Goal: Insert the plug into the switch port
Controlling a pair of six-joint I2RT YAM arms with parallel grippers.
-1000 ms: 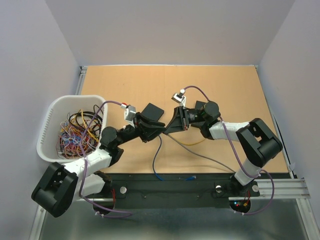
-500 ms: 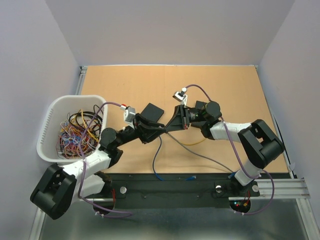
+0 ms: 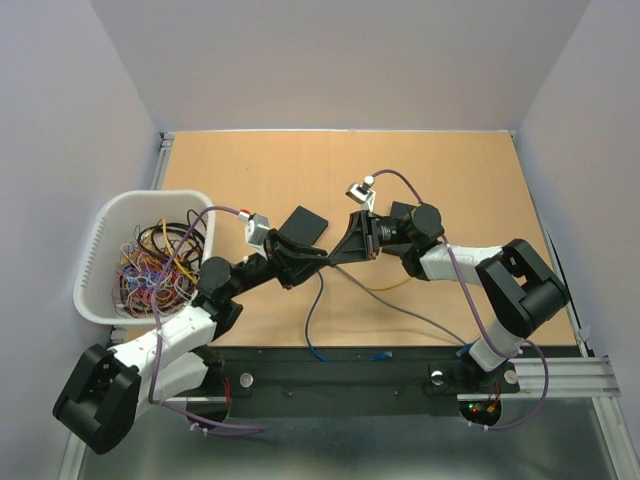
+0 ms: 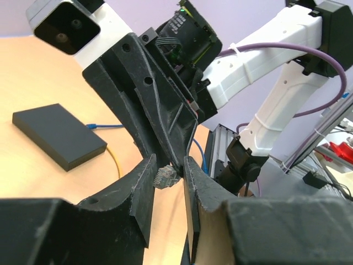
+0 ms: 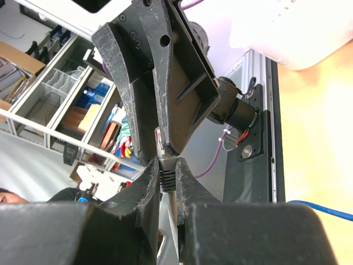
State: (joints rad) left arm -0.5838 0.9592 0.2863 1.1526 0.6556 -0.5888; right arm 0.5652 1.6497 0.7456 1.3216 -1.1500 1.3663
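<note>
The plug is a clear connector with a grey boot on a grey cable [image 3: 420,318]. My right gripper [image 5: 167,165] is shut on the boot [image 5: 167,178] and holds it above the table. The clear tip [image 4: 164,176] sits between the fingers of my left gripper [image 4: 167,178], touching both. In the top view the left gripper [image 3: 318,256] and right gripper [image 3: 338,252] meet tip to tip mid-table. A flat black switch box [image 3: 303,222] lies just behind them. No port shows on it.
A second flat black box [image 3: 400,212] lies behind the right gripper and shows in the left wrist view [image 4: 58,135]. A yellow cable [image 3: 385,285] and a blue cable [image 3: 310,325] lie near the front. A white basket [image 3: 105,225] of tangled wires stands at the left.
The left arm has kept its gripper in place, and its base link has swung left. The two grippers stay tip to tip at the plug and have held their height.
</note>
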